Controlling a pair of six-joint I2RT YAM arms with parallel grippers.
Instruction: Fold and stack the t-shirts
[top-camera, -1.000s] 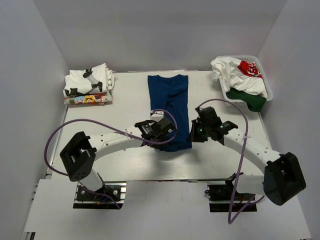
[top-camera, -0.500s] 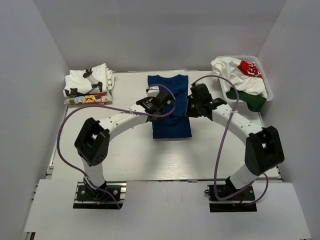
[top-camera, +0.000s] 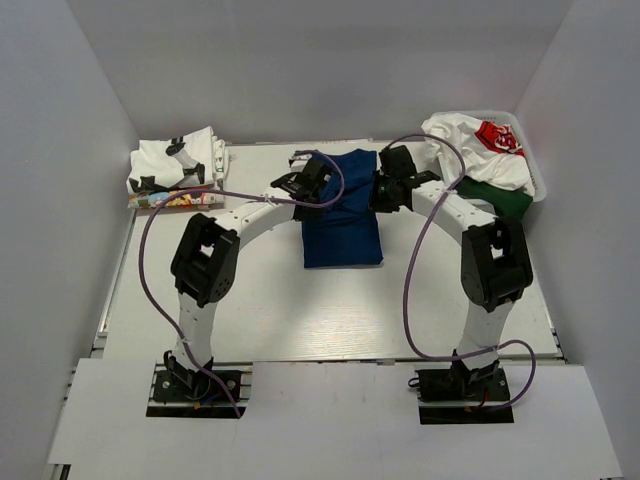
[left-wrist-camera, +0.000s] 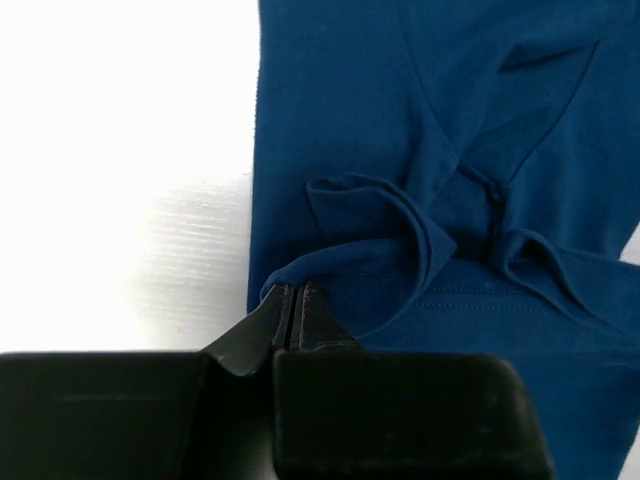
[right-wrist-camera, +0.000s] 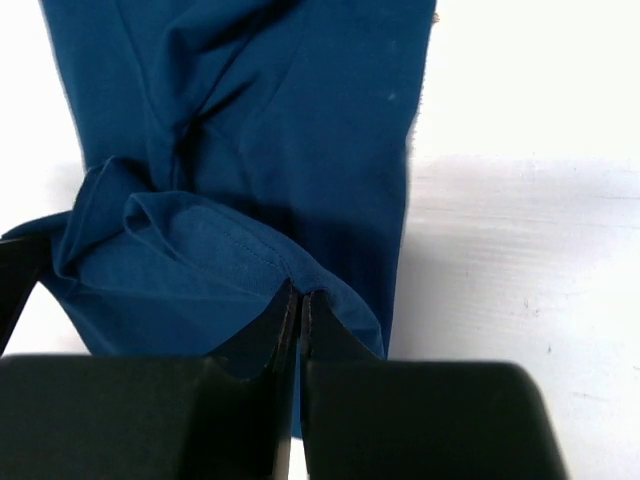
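The dark blue t-shirt (top-camera: 342, 225) lies mid-table, its near end doubled back to about its middle. My left gripper (top-camera: 318, 182) is shut on the lifted hem's left corner (left-wrist-camera: 300, 270), its jaws pressed together on the cloth (left-wrist-camera: 295, 292). My right gripper (top-camera: 386, 190) is shut on the hem's right corner (right-wrist-camera: 330, 280), with the pinched fold right at its tips (right-wrist-camera: 298, 296). Both grippers sit over the shirt's middle. Under the raised hem, the lower layer of the shirt (left-wrist-camera: 520, 120) lies rumpled. Folded t-shirts (top-camera: 176, 172) are stacked at the back left.
A white mesh basket (top-camera: 536, 182) at the back right holds crumpled t-shirts, one white with red print (top-camera: 488, 140), one dark green (top-camera: 502, 205). Both arms arch over the white table (top-camera: 200, 300), purple cables looping beside them. Walls enclose three sides.
Both grippers have travelled from the near end of the blue shirt to about its middle, carrying the hem with them. The shirt now lies partly doubled over and shorter.
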